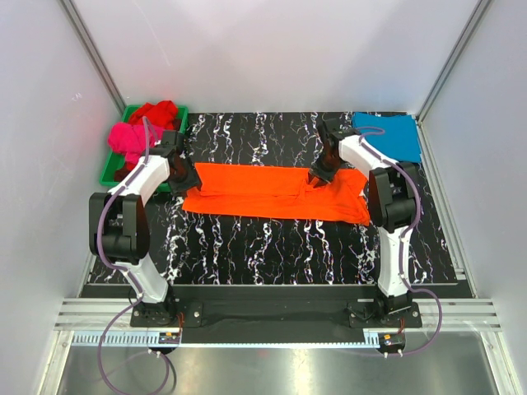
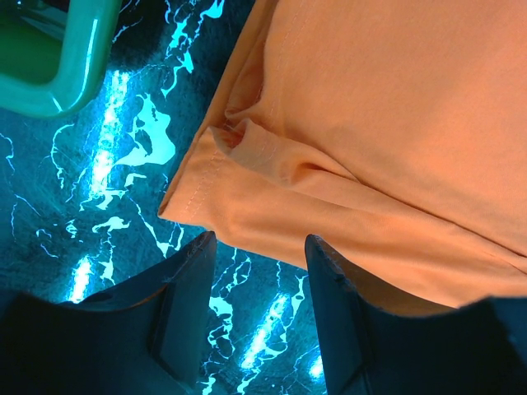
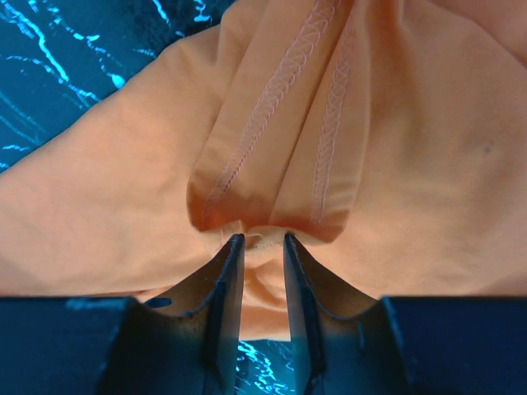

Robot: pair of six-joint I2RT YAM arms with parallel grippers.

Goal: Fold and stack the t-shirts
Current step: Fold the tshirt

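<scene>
A bright orange t-shirt lies folded into a long strip across the middle of the black marbled table. My left gripper hovers at its left end; in the left wrist view the gripper is open over bare table, just short of the shirt's hemmed corner. My right gripper is over the shirt's right part. Its jaws stand a little apart, open, and their tips touch a bunched hemmed fold. A teal-blue t-shirt lies folded at the back right. Magenta-pink and red t-shirts are heaped at the back left.
A green plastic tray at the back left holds the pink and red heap; its corner shows in the left wrist view. White walls enclose the table on three sides. Both arm bases are at the near edge.
</scene>
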